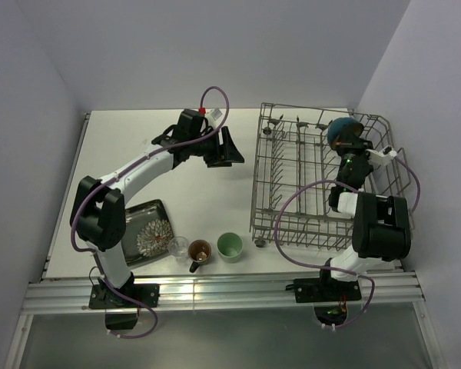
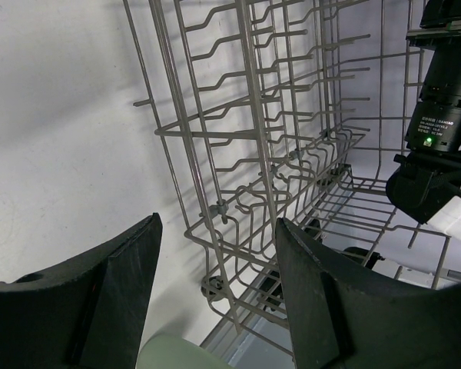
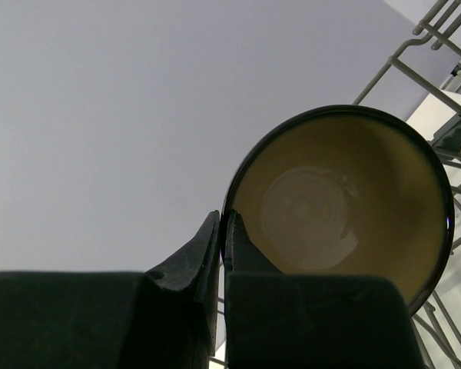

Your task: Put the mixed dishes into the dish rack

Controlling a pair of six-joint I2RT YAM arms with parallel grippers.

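My right gripper point(image 1: 347, 146) is shut on the rim of the dark bowl point(image 1: 343, 129), held over the far right part of the dish rack point(image 1: 292, 184). In the right wrist view its fingers pinch the bowl's point(image 3: 346, 207) left rim, one inside and one outside, at the right gripper point(image 3: 223, 223); the tan inside faces the camera. My left gripper point(image 1: 232, 147) hangs open and empty over the table, left of the rack. Its wrist view shows the left gripper point(image 2: 217, 231) facing the rack's wire side point(image 2: 246, 138).
Near the front edge lie the square floral plate point(image 1: 147, 233), the small clear glass point(image 1: 178, 247), the brown mug point(image 1: 199, 251) and the pale green cup point(image 1: 230, 247). The cup's rim point(image 2: 180, 355) shows low in the left wrist view. Walls close in the table.
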